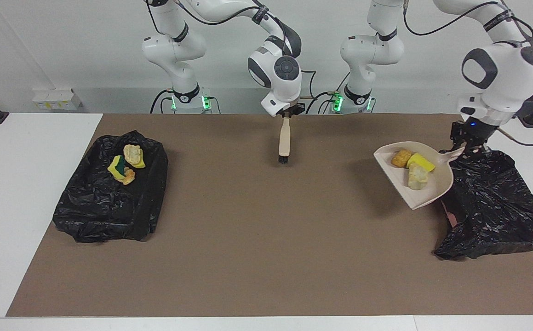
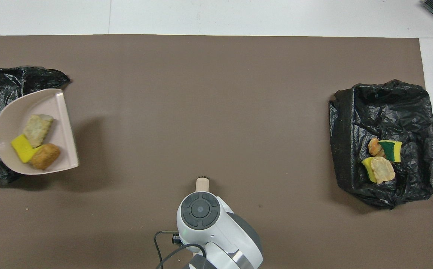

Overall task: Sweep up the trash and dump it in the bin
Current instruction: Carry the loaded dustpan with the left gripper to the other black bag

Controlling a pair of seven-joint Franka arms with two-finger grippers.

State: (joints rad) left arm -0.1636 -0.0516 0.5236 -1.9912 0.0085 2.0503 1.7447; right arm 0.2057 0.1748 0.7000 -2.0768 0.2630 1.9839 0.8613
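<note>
**Loaded dustpan held up at the edge of the bin bag**

The left pincer [image 1: 467, 148] is gripping the handle of the beige dustpan [image 1: 425, 193], clenched on it, and is holding the pan in the air over the edge of the black bin bag [image 1: 496, 207] at the left arm's end of the table [image 1: 248, 257]. The pan is tilting, its open lip lower than the handle. Three bits of trash are sitting in it, toward the handle end: a golden-brown pastry lump [image 1: 401, 158], a yellow sponge chunk [image 1: 421, 162] and a pale pastry lump [image 1: 416, 177], all touching one another. In the overhead view the pan is overlapping the bag's crumpled rim, though whether it is touching the plastic is hard to judge.

The right pincer [image 1: 286, 115] is clenching the handle of the beige brush [image 1: 284, 140], which is held at a slant over the brown mat, dark bristles [image 1: 283, 160] down, near the robots' edge; the bristles seem to be just clear of the mat.

At the right arm's end, a second black bag [image 1: 110, 207] is lying on the mat with more trash in it: a yellow-green sponge [image 1: 117, 168], a pale pastry lump on a yellow sponge [image 1: 134, 155] and a small golden-brown lump [image 1: 128, 175], clustered together, well apart from both pincers.
</note>
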